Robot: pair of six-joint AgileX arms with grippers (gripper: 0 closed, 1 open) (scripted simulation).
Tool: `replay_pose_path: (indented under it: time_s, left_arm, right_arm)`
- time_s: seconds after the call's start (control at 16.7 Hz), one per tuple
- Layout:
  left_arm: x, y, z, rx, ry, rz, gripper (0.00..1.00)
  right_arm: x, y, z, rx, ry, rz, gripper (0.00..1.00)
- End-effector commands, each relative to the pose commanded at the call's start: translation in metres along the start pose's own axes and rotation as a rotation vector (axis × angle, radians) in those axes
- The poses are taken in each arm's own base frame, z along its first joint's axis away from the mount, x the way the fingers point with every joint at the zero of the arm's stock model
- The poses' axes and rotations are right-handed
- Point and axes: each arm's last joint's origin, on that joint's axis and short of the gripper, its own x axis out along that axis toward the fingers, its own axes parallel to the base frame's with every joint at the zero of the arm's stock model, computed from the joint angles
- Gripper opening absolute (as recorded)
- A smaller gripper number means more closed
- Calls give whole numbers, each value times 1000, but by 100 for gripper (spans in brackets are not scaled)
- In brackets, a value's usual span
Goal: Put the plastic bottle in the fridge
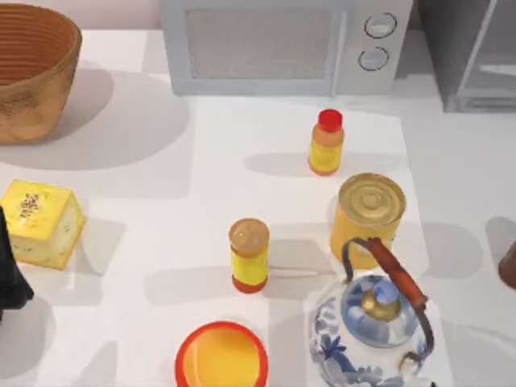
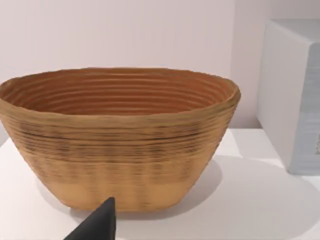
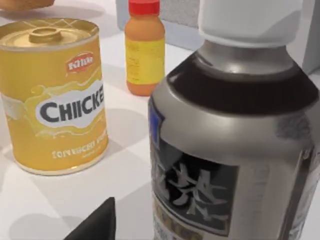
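The plastic bottle [image 1: 509, 266] shows as a small dark reddish-brown shape cut off by the table's right edge. In the right wrist view the plastic bottle [image 3: 235, 145] looms very close, with a white cap and a dark and silver label. A dark part of my right gripper [image 3: 97, 225] sits just beside its base. The fridge [image 1: 476, 56] is the dark grey cabinet with a paler door frame at the back right corner. My left gripper [image 1: 10, 278] is parked at the left edge, facing the wicker basket [image 2: 120, 140].
A white microwave [image 1: 282, 44] stands at the back centre. A yellow-orange bottle with a red cap [image 1: 326, 143], a yellow can [image 1: 368, 218], a blue-and-white teapot [image 1: 375, 322], a brown-lidded canister [image 1: 249, 255], a red-rimmed bowl [image 1: 222, 356] and a yellow box [image 1: 40, 222] crowd the table.
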Motion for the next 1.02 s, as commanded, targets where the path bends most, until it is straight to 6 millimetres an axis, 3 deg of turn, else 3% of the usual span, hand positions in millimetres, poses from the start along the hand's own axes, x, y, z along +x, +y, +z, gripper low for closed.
replay_pose_path:
  time_s: [0.36, 0.72, 1.02]
  left_arm:
    - [0, 0, 0, 0, 0, 0, 100]
    - [0, 0, 0, 0, 0, 0, 100]
    - [0, 0, 0, 0, 0, 0, 100]
  right_arm:
    - [28, 9, 3, -3, -9, -1, 100]
    - [32, 11, 4, 0, -10, -1, 100]
    - [32, 11, 4, 0, -10, -1, 63]
